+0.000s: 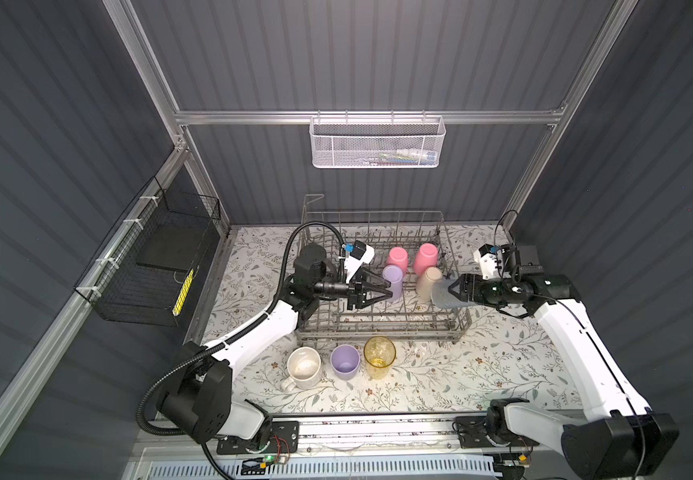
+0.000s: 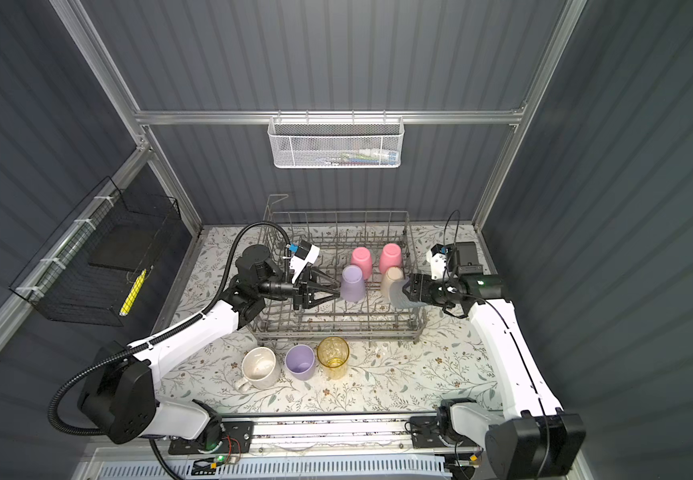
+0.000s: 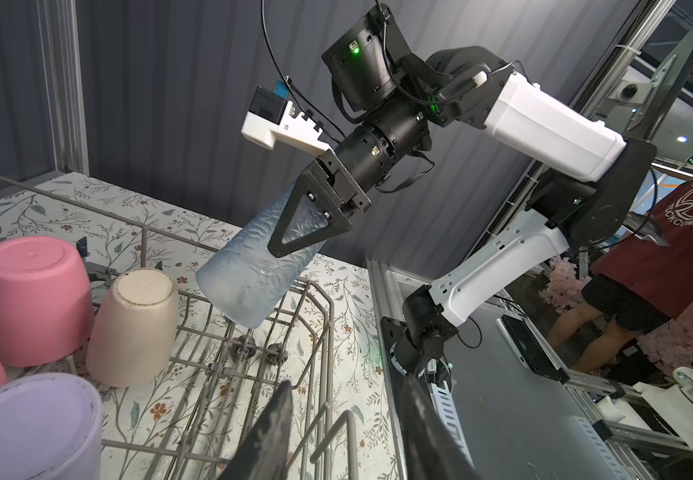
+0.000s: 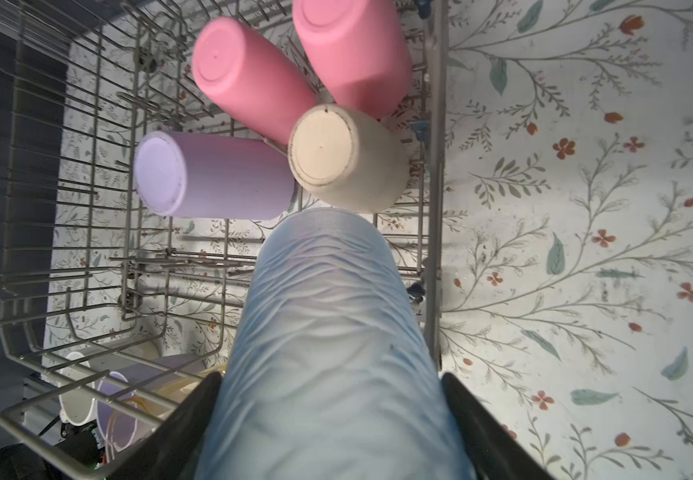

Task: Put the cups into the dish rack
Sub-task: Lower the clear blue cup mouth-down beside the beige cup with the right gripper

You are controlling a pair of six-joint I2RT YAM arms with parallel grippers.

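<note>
Above dish rack [image 1: 378, 332] | right gripper [image 4: 332, 399] clamps blue tumbler [image 4: 324, 291] | left gripper [image 1: 389, 289] parted

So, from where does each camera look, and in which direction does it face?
Top views: high in front, facing down toward the back wall; left arm, right arm, left gripper and right gripper show, at the dish rack.
Left wrist: on the left arm, facing across the rack at the right arm holding the blue tumbler; its own fingertips show.
Right wrist: on the right arm, facing down along the tumbler into the rack; its own fingers flank it.
Shared: both wrist views show the tumbler and the beige cup.
</note>
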